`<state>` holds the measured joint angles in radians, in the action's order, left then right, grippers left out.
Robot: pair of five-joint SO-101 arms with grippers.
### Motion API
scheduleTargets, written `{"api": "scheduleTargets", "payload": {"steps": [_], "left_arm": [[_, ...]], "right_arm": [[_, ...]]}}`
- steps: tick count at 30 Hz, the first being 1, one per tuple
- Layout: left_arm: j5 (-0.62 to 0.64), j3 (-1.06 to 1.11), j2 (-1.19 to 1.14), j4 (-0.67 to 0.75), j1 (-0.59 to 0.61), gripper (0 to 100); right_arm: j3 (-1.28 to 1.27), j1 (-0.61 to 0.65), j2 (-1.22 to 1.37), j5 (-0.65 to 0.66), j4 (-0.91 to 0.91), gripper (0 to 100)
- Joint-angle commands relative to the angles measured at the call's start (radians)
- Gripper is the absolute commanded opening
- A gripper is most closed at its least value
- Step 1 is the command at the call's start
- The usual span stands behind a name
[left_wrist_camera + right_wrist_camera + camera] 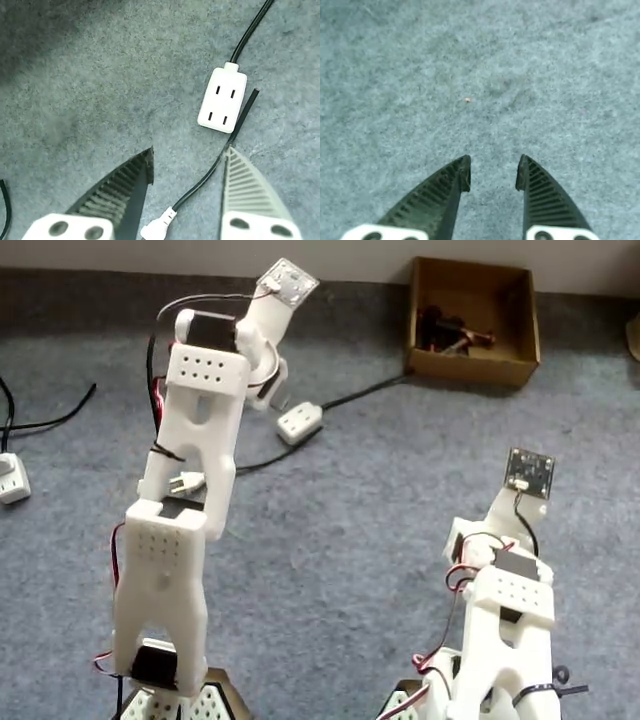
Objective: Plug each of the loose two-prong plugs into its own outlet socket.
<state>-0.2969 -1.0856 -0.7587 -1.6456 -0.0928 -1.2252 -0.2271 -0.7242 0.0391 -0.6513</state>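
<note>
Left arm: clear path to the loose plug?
Likely yes. The left gripper is open, and the plug lies bare on the carpet between its fingers, nothing over it; only its cord runs toward the outlet.

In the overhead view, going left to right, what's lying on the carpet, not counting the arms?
white outlet block at the left edge → loose white plug → white outlet socket on its black cord → cardboard box
</note>
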Motion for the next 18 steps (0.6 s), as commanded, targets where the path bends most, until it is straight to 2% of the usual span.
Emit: {"api": "scheduleTargets", "payload": {"steps": [1,9,18], "left_arm": [[-0.005,-0.013,0.001,0.037,-0.022,21],[-0.012,-0.013,-0.051,0.12,-0.021,21],[-0.135,-0.01,-0.084,0.138,-0.005,21]], "right_arm": [[-0.002,0.007,-0.028,0.011,0.019,15.2],[-0.002,0.007,-0.028,0.011,0.019,15.2],[-0.002,0.007,-0.028,0.011,0.019,15.2]]}}
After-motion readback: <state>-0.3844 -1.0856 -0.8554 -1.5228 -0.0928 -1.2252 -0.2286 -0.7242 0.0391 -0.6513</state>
